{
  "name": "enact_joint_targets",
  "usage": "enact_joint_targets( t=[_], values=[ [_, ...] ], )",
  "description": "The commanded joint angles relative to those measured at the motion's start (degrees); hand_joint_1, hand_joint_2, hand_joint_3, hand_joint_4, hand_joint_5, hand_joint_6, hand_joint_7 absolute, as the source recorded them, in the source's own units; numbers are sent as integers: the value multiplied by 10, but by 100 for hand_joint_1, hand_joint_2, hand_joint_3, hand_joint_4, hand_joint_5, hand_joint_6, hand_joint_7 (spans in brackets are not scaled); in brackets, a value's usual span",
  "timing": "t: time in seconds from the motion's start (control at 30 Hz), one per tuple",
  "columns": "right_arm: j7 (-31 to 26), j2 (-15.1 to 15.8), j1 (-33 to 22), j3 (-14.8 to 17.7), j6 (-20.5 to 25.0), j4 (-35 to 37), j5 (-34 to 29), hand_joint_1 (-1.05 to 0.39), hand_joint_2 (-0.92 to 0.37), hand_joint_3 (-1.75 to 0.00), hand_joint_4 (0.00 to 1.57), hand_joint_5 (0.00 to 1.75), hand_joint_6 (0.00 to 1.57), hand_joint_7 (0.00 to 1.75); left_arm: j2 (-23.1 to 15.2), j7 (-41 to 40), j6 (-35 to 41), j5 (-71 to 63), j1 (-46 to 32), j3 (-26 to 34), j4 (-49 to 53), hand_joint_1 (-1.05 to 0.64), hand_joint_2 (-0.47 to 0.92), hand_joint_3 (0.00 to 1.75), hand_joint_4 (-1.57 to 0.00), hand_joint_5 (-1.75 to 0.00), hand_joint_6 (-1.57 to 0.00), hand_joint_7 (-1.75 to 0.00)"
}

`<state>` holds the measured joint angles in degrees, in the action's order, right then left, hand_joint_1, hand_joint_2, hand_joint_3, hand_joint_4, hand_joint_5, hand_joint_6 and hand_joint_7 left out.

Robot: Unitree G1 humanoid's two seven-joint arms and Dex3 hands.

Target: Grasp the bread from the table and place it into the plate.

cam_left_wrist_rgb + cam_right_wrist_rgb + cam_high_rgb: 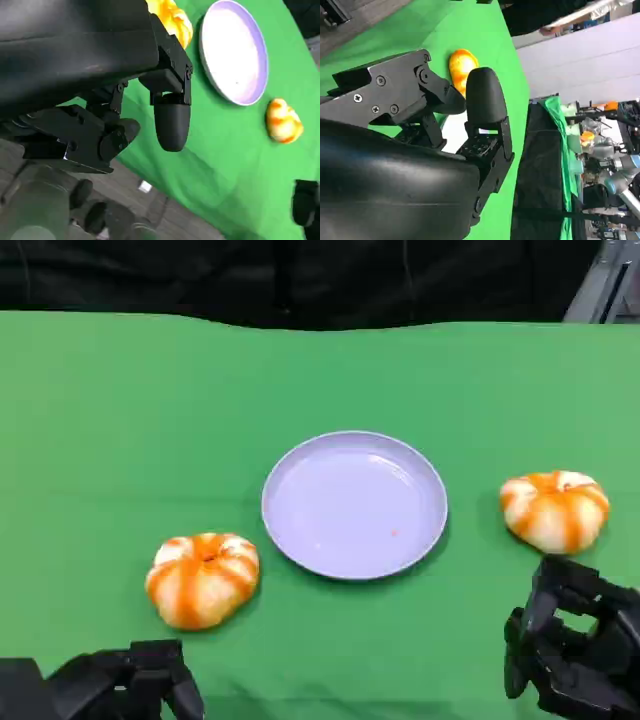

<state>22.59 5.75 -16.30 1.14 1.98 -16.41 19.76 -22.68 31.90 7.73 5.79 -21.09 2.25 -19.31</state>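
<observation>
Two round orange-and-white striped breads lie on the green table. One bread (202,578) is at the front left of the lavender plate (354,503), the other bread (555,509) to the plate's right. The plate is bare. My left hand (120,682) sits low at the front left, just short of the near bread, holding nothing. My right hand (572,645) hovers just in front of the right bread with its fingers nearly closed and nothing in them. The left wrist view has the plate (235,50), one bread (172,19) past the fingers (171,120) and the far bread (283,121). The right wrist view catches a bread (461,67) beyond the fingers (482,100).
A green cloth (120,420) covers the whole table, with dark background behind its far edge. The floor and table edge appear in the left wrist view. Lab equipment and another robot arm stand far off in the right wrist view.
</observation>
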Motion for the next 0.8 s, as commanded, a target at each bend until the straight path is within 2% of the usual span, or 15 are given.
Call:
enact_joint_targets(
  t=[0.03,0.63,0.8],
  values=[
    [-1,6,-2,2,6,-4,3,-8,-70,-93,85,175,76,155,-11,-5,-13,-9,-2,0,8,12,82,76,-60,-175,-61,-140],
    [-1,3,-2,2,-2,0,2,-7,-70,-94,86,175,77,155,-9,-4,-23,-4,1,0,18,12,84,72,-60,-175,-62,-138],
    [0,2,-1,1,-5,2,0,-7,-70,-94,86,175,77,155,12,-25,-59,-3,-3,6,21,14,83,71,-60,-174,-65,-134]
  ],
)
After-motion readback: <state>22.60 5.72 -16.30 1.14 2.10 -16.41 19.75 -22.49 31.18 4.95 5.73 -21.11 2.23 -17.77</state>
